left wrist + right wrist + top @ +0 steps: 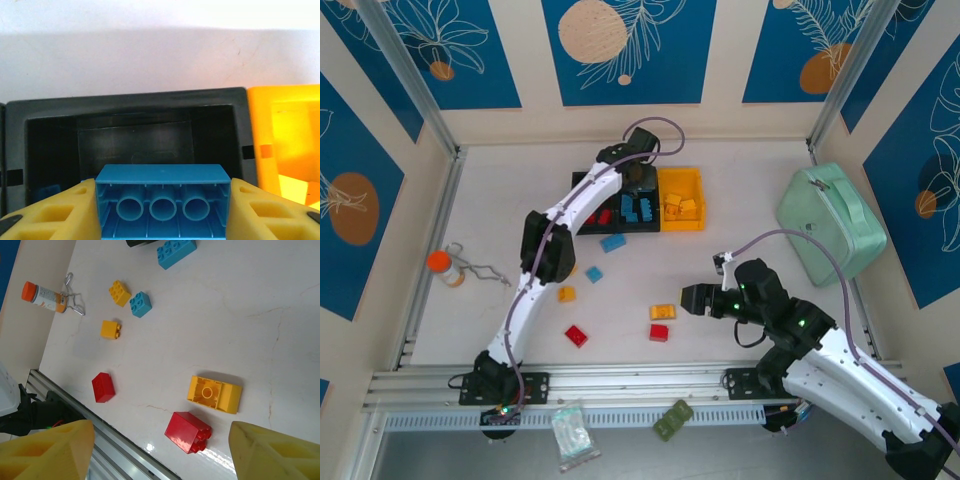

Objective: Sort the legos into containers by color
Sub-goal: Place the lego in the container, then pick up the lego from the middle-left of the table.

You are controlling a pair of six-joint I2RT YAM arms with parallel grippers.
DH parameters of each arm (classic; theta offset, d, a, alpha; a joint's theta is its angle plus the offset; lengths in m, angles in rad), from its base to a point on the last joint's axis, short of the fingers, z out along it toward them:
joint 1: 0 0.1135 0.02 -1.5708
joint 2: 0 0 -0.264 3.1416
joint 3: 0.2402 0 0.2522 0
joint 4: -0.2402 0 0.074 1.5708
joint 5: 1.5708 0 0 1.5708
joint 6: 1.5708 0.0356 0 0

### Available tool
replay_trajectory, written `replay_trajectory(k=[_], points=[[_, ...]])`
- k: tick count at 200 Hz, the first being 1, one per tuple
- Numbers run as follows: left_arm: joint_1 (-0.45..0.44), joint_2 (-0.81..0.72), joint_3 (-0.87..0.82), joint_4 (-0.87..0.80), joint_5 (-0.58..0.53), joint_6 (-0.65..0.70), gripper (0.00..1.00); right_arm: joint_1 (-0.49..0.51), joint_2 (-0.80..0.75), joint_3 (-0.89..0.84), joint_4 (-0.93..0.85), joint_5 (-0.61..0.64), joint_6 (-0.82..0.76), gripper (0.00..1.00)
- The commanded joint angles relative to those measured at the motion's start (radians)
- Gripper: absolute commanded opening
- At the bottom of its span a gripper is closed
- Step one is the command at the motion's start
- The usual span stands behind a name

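Overhead, I am holding my left gripper [640,186] above the row of bins [620,229] at the far side of the table [520,200], over the middle black one, where blue bricks [637,208] are lying. At the left wrist, its yellow fingers [55,215] are letting go of a blue brick [162,200], underside toward the lens, in line with the black bin [125,102]; I am judging it is over the opening, clear of the yellow bin [285,135], as I let go. At the right wrist, the right gripper [162,455] is hanging wide and empty over a red brick [188,431] and a yellow brick [215,394].
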Motion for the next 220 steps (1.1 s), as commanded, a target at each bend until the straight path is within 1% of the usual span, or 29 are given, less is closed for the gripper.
replay_trajectory(k=[1,38,81,102,111,129,149,165,220], points=[[0.011,0.021,0.04,-0.019,-0.019,0.009,0.54,-0.007,-0.009,0.004,-0.024,0.013,0.007,0.71],[0.014,0.011,0.039,-0.021,-0.014,0.007,0.67,-0.012,-0.01,0.007,-0.019,0.008,0.005,0.71],[0.009,-0.046,0.031,-0.046,-0.02,0.025,0.7,-0.012,-0.009,0.003,-0.007,0.001,0.007,0.71],[0.008,-0.078,0.006,-0.039,-0.015,0.035,0.75,-0.012,-0.008,0.003,-0.002,-0.006,0.01,0.71],[0.008,-0.09,0.0,-0.039,-0.019,0.037,0.75,-0.012,-0.008,0.005,-0.002,-0.008,0.009,0.71],[0.006,-0.111,-0.013,-0.045,-0.015,0.038,0.73,-0.009,-0.013,0.007,-0.004,-0.01,0.013,0.71],[-0.003,-0.166,-0.058,-0.042,0.0,0.04,0.71,-0.005,-0.014,0.007,-0.017,0.004,0.02,0.71],[-0.013,-0.245,-0.152,-0.011,0.029,0.049,0.72,-0.004,-0.005,0.006,-0.036,0.03,0.033,0.71],[-0.023,-0.592,-0.651,0.142,0.201,0.071,0.71,0.009,0.11,0.024,-0.086,0.073,0.095,0.71]])
